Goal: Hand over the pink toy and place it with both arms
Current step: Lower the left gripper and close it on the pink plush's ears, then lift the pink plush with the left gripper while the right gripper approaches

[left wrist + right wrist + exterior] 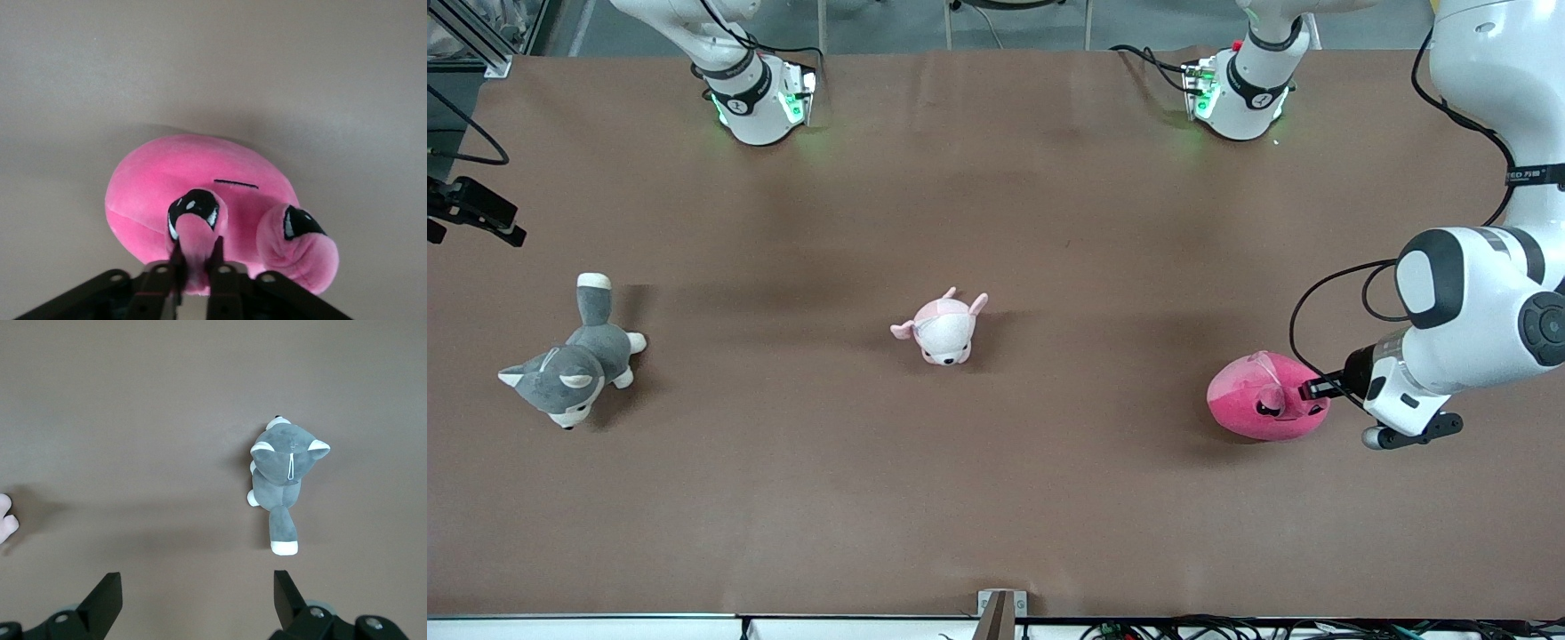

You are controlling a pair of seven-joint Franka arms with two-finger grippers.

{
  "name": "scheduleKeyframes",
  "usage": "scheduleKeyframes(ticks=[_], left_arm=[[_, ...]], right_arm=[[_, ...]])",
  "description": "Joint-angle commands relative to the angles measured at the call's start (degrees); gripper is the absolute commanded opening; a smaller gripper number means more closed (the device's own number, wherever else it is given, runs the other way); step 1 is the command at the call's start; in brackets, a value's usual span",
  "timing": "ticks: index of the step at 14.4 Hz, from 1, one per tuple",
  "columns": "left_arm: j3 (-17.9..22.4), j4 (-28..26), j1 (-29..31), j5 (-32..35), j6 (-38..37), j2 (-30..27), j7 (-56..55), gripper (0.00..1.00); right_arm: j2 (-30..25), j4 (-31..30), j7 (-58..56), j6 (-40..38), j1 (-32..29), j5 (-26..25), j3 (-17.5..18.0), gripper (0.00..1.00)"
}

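I saw the left gripper (pixel 195 257) clamped on a nub of the pink toy (pixel 1263 407) — at the puppy plush's (pixel 944 329) 4 o'clock — while the right gripper (pixel 197 600) waited, fingers apart, over the grey plush (pixel 285 473).

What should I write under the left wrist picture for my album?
Left gripper pinching a nub of the pink toy lying on the brown table.
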Motion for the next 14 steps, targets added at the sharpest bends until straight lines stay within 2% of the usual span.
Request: scheduleKeyframes(ticks=[1, 2, 4, 7, 9, 10, 12, 14], left_arm=[[-0.25, 0.84, 0.0, -0.76, -0.1, -0.58, -0.24, 0.01], [-0.42, 1.02, 0.0, -0.94, -0.71, -1.72, -0.49, 0.01], [-2.09, 1.71, 0.53, -3.47, -7.09, -4.45, -2.24, 0.01], [-2.53, 9.78, 0.27, -12.6, -20.98, -5.51, -7.42, 0.01], [-5.77, 13.4, 0.44, -15.7, -26.1, -7.08, -13.04, 0.01], [-7.53, 13.58, 0.36, -15.88, -26.9, -7.7, -15.33, 0.01], [-12.62, 13.59, 0.44, -15.97, -27.35, -10.6, -19.9, 0.01], [-17.54, 13.59, 0.36, -15.88, -27.35, -11.57, -22.2, 0.01]], right_arm=[[-1.46, -1.48, 0.28, 0.29, 0.17, -0.44, 0.06, 1.0], [-1.46, -1.48, 0.36, 0.11, 0.26, -0.44, 0.06, 1.0], [-1.2, -1.22, 0.36, 0.2, 0.34, -0.44, 0.15, 1.0], [-1.2, -0.96, 0.89, 0.29, 1.92, -0.18, 0.24, 1.0], [-1.11, -0.96, 1.59, 0.37, 2.63, -0.01, 0.32, 1.0], [-1.02, -0.96, 1.85, 0.11, 2.72, 1.82, 0.33, 1.0], [-0.94, -0.96, 1.86, -0.15, 2.28, 9.19, 0.06, 1.0], [0.11, -0.96, 2.56, 0.28, 2.45, 13.6, 0.06, 0.92]])
